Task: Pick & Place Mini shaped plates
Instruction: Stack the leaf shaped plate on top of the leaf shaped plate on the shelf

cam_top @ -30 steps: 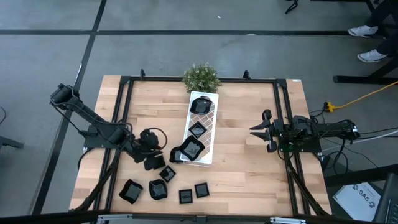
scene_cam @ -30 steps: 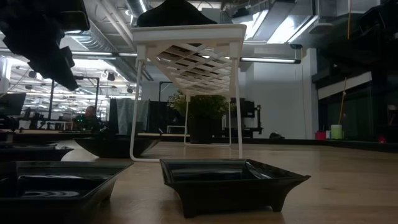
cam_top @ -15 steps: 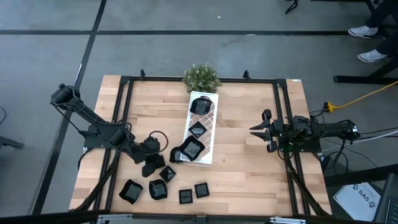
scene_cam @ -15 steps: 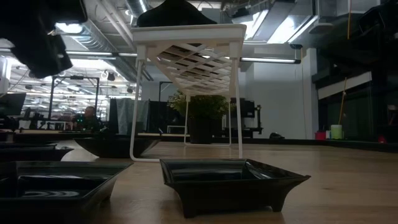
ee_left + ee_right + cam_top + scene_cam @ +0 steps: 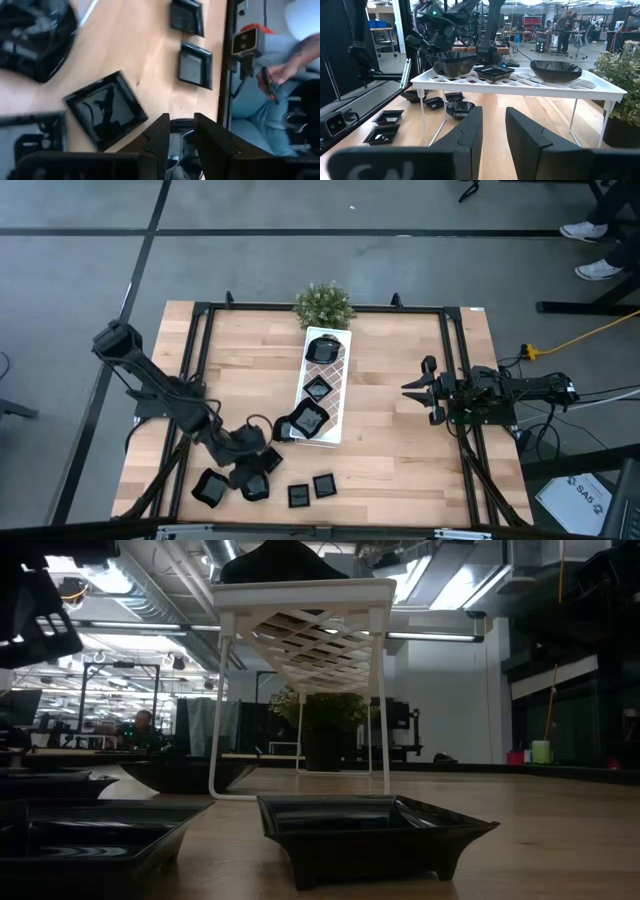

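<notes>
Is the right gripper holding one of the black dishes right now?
No. In the right wrist view the right gripper has nothing between its fingers; only the white tray stands ahead of it.

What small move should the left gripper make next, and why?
Probably lower straight down. In the high view the left gripper hovers over the black plates near the table's front edge, and its wrist view shows open fingers with a dish between them. Three plates already sit on the white tray.

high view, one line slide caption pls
Left hand over loose black mini plates, three plates on the white tray, right hand waiting.
</notes>
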